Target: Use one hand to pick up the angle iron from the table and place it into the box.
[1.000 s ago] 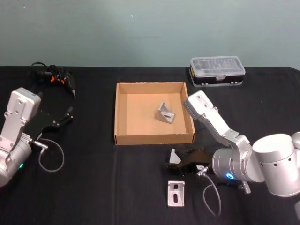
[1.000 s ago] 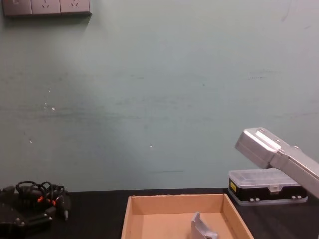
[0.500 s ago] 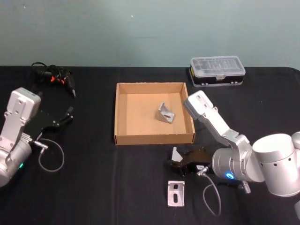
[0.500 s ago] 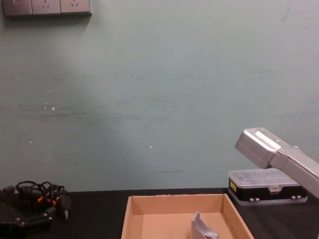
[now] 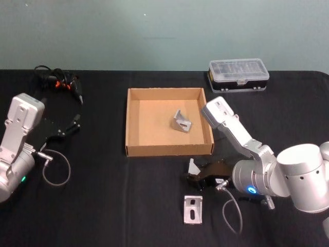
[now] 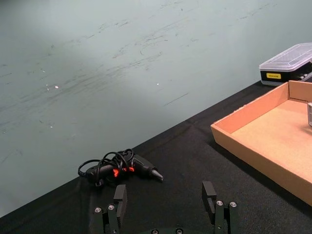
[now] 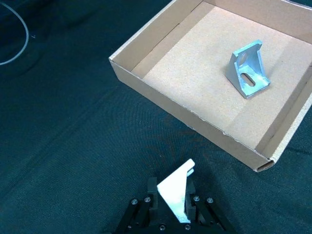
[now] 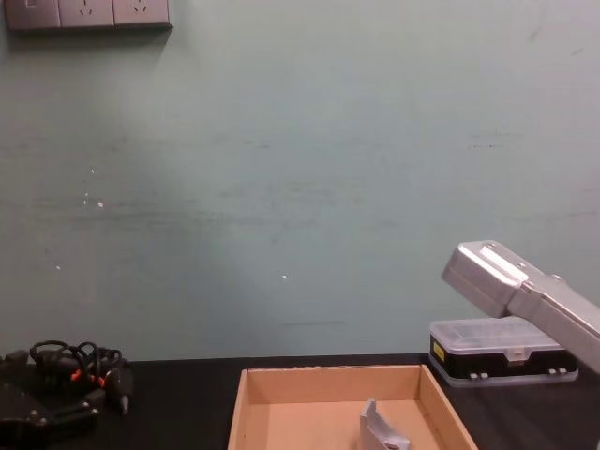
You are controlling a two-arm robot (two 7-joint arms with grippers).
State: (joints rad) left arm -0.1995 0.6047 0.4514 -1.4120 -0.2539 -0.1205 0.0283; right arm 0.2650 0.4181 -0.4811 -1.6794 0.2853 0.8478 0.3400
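Just off the 6 o'clock wall of the box (image 5: 169, 151), grips one angle iron (image 5: 193, 168) in clamped right jaws, carry and drop seemingly left; has a second angle iron (image 5: 181, 122) inside, a third angle iron (image 5: 193, 210) flat on the bench (image 5: 103, 206), left jaws idle, spread apart, at 9 o'clock.

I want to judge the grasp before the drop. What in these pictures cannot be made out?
- Right wrist view: the held silver angle iron's base, covered by the right gripper's fingers.
- Chest view: the shallow tan cardboard box's front wall, cut off by the bottom edge.
- Head view: finger contact, black against the black table.
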